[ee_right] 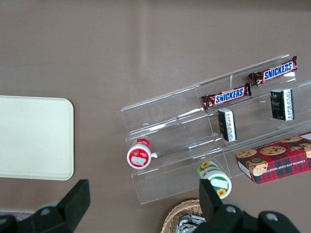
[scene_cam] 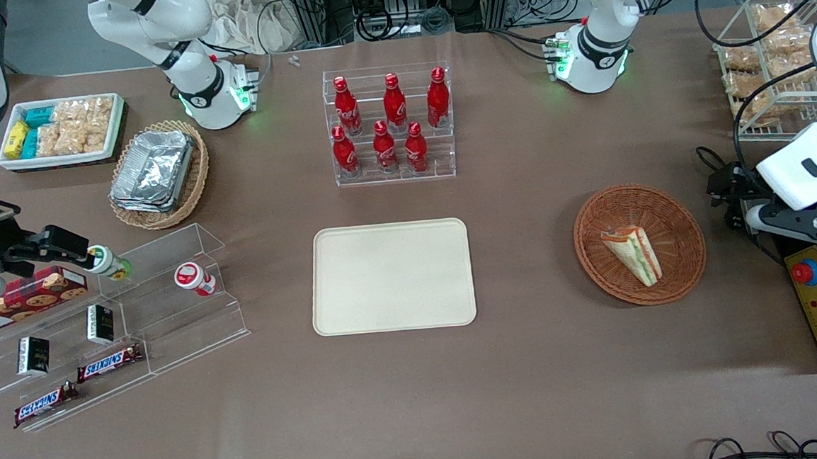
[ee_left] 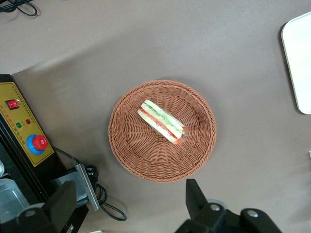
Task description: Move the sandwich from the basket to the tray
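Above the table at the working arm's end, gripper (ee_left: 131, 204) hangs clear of everything, fingers (ee_left: 197, 199) spread wide apart, holding nothing. Basket (scene_cam: 680, 269) sits just beside it toward table centre, at about 9 o'clock from the gripper in the front view. Sandwich (scene_cam: 633, 252) lies inside the basket near its middle, on its side, filling edge showing. Tray (scene_cam: 392, 276) is well apart from the basket, at its 9 o'clock, flat on the table. Bottle rack (scene_cam: 391, 124) at the tray's 12 o'clock.
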Tool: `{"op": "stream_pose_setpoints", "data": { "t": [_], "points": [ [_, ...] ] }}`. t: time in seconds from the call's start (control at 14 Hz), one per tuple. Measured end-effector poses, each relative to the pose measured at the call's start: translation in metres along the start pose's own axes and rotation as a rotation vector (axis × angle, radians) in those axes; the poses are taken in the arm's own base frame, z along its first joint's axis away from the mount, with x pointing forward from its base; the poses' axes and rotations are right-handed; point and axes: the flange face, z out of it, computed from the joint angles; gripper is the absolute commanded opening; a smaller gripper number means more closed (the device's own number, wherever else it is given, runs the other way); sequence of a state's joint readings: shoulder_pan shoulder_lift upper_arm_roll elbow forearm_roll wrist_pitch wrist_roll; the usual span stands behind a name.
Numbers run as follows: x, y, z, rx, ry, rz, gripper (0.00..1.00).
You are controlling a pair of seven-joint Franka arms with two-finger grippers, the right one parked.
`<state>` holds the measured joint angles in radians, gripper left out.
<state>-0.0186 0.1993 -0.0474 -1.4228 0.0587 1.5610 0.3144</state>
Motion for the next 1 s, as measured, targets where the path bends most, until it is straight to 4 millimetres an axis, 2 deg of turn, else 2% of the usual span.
{"op": "stream_pose_setpoints", "data": {
  "t": [0.64, 0.79, 1.0],
  "points": [
    [-0.002, -0.005, -0.001, 0.000, -0.001, -0.012, 1.00],
    [-0.007, -0.017, 0.004, -0.006, -0.016, -0.041, 1.00],
    [-0.019, -0.042, 0.028, -0.028, -0.059, -0.134, 1.00]
  ]
}}
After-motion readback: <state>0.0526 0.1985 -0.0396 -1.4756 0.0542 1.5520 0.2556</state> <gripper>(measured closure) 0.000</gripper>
